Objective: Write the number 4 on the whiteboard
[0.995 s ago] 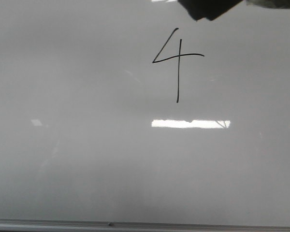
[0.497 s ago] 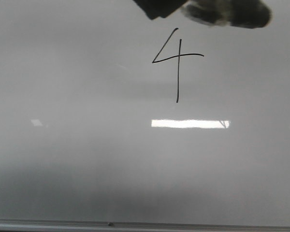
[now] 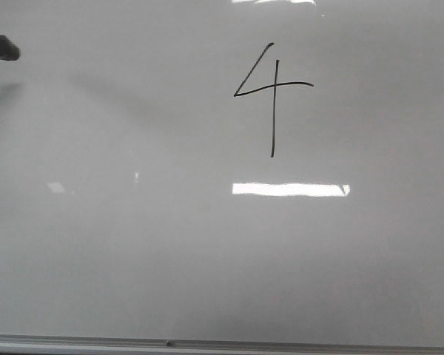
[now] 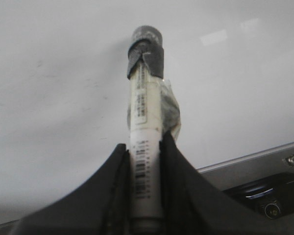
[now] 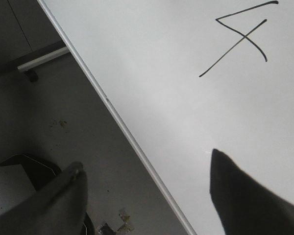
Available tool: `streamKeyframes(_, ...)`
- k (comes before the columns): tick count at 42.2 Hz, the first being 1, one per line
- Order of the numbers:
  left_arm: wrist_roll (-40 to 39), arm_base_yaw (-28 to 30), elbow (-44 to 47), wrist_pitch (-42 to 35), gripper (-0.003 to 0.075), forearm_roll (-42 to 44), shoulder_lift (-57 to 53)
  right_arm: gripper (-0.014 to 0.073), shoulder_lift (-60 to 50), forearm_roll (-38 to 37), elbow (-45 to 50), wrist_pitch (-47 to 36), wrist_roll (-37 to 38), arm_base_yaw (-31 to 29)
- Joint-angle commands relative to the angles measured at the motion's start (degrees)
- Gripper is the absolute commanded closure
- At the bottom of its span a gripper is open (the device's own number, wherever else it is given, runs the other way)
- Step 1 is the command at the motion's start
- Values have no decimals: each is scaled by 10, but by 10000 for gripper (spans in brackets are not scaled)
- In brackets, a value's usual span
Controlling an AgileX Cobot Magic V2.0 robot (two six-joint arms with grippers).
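Observation:
The number 4 (image 3: 272,96) stands in thin black strokes on the upper middle of the whiteboard (image 3: 170,244). It also shows in the right wrist view as the number 4 (image 5: 242,36). My left gripper (image 4: 144,144) is shut on a white marker (image 4: 146,112) with a barcode label and grey tape round its tip, held over the whiteboard (image 4: 54,98). The marker's dark end (image 3: 1,46) shows at the far left edge of the front view, well away from the 4. My right gripper (image 5: 146,164) is open and empty, straddling the board's edge strip (image 5: 122,127).
Bright rectangular light reflections (image 3: 290,189) lie on the board below the 4. A grey metal edge strip (image 3: 207,344) runs along the near side. Beside the board are dark floor with scraps (image 5: 120,218), a metal frame bar (image 5: 39,58) and dark equipment (image 4: 269,196).
The dark marker end and arm at the top of the front view swept left, from above the 4 to the left edge. The 4 is unchanged.

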Motion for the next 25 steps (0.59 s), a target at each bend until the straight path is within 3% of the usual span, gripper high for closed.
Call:
streamKeyframes(1,-14,29,21,-71,599,-10,-46,50,-4,14,-15,-33,2,-4)
streamKeyframes(20,-14,39,287,-617,599,-87,-50,50,-4,14,-15,-58,3,-4)
streamKeyframes(25,-14,39,327,-719,599,-87,-26,50,-4,14,-15,-59,3,-4)
